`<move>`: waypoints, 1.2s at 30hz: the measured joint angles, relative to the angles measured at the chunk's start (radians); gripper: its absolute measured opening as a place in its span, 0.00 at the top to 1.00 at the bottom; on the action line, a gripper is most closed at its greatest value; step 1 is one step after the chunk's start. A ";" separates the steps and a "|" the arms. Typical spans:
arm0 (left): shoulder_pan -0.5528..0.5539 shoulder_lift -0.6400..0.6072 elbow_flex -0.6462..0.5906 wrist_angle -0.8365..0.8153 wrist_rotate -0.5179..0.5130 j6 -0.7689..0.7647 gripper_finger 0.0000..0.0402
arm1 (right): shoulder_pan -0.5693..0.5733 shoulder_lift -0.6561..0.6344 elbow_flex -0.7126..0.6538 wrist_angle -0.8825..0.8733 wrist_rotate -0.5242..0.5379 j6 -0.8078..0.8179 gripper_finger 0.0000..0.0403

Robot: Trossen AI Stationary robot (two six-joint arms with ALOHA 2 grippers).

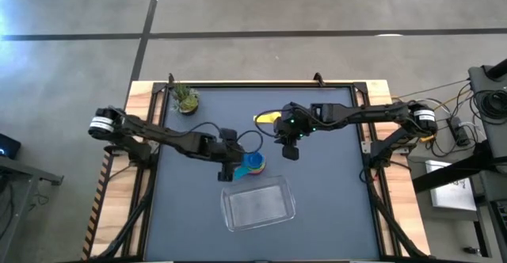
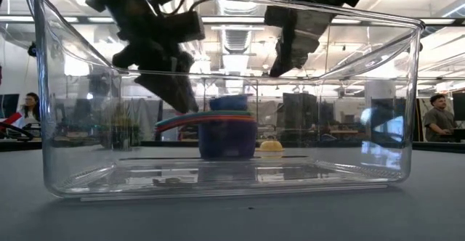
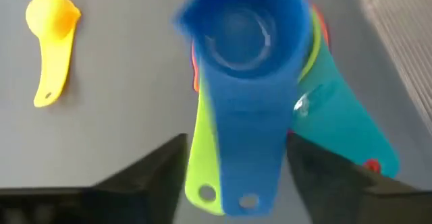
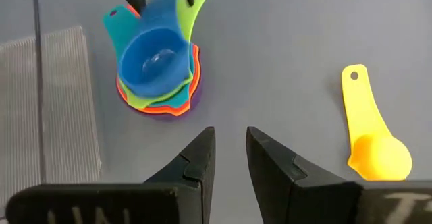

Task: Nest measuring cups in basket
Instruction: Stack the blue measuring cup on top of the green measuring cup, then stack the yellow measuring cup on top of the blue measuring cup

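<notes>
A stack of nested measuring cups (image 1: 253, 162) stands on the table just beyond the far side of the clear basket (image 1: 230, 207). The blue cup (image 3: 239, 28) lies tilted on top of the stack. My left gripper (image 3: 236, 150) is open at the stack's left side, with the blue cup's handle (image 3: 246, 143) between its fingers. A yellow cup (image 1: 268, 117) lies alone on the table farther back. My right gripper (image 4: 231, 140) hangs above the table between the stack and the yellow cup; its fingers stand a narrow gap apart with nothing between them. My left gripper's fingers (image 3: 307, 166) slant down from the table's left and stand on either side of the blue cup's handle, along its length. Whether they touch the handle I cannot tell. The blue cup's bowl rests in the stack.
A small potted plant (image 1: 186, 98) stands at the table's far left corner. In the low view the basket's clear wall (image 2: 73, 125) fills the front, and the stack (image 2: 227, 132) shows through it. People sit in the room behind.
</notes>
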 joint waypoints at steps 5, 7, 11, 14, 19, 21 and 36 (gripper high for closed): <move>0.000 0.002 0.011 -0.028 -0.008 -0.040 0.21 | 0.000 0.000 -0.021 0.001 0.000 -0.001 0.82; 0.001 -0.008 0.011 -0.044 -0.009 -0.049 0.19 | 0.000 0.000 -0.027 0.001 0.009 -0.002 0.82; 0.001 -0.049 0.011 -0.088 -0.045 -0.073 0.22 | 0.000 0.000 -0.049 0.009 0.081 -0.036 0.80; 0.001 -0.095 -0.001 -0.085 -0.061 -0.085 0.26 | -0.002 0.000 -0.076 0.019 0.190 -0.074 0.79; 0.001 -0.193 -0.129 0.145 -0.049 -0.062 0.34 | -0.027 0.000 -0.141 0.091 0.234 -0.125 0.74; 0.001 -0.232 -0.211 0.283 -0.016 -0.046 0.37 | -0.040 0.000 -0.162 0.121 0.234 -0.146 0.71; 0.003 -0.462 -0.524 0.899 -0.006 -0.010 0.40 | -0.368 0.082 -0.200 0.423 -0.159 -0.253 0.56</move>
